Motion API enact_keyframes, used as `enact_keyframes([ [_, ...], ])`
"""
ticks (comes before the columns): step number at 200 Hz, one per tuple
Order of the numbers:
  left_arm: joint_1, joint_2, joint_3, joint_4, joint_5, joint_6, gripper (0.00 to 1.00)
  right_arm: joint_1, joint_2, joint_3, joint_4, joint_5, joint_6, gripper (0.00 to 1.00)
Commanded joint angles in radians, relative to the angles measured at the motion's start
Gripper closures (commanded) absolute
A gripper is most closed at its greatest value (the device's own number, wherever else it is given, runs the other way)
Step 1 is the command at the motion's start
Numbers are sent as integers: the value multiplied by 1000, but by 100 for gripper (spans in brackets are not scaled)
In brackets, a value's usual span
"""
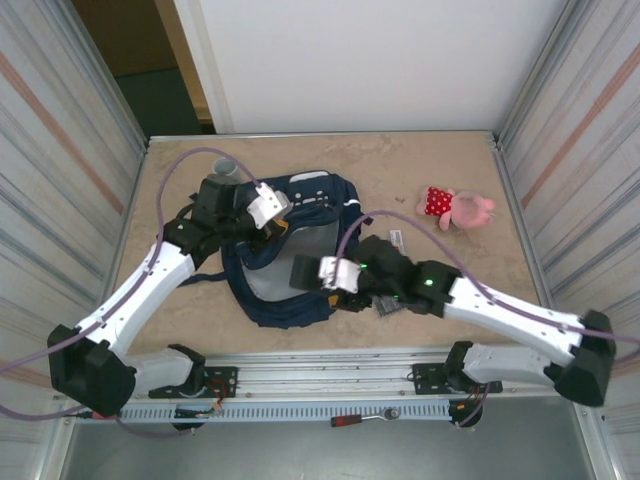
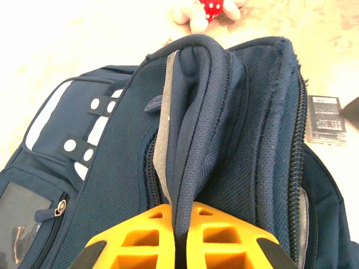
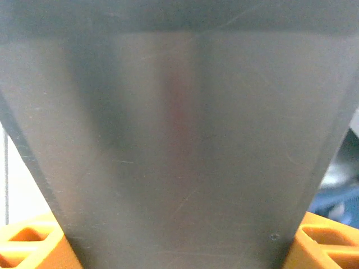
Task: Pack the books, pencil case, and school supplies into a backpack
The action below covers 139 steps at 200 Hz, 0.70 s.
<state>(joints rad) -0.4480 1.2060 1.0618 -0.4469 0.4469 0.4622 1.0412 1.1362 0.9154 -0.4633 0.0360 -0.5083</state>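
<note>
Pinching the backpack rim, my left fingers hold it open. My right fingers grip a flat black oblong, pointing left into it.

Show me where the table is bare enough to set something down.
Bare: the far strip of table between the backpack and back wall, and the stretch between plush toy and right arm. Crowded: the middle, where the left end effector grips the backpack and the right end effector holds a flat black oblong over it; also around the cup.
</note>
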Motion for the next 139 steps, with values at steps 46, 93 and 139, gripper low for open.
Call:
enact_keyframes([
  [46, 17, -21, 111, 43, 140, -46, 100, 87, 358, 157, 169, 206, -468, 44],
  [93, 27, -27, 114, 51, 169, -66, 100, 65, 554, 201, 274, 249, -513, 34],
  [139, 40, -29, 93, 69, 171, -82, 100, 59, 544, 180, 335, 271, -381, 16],
])
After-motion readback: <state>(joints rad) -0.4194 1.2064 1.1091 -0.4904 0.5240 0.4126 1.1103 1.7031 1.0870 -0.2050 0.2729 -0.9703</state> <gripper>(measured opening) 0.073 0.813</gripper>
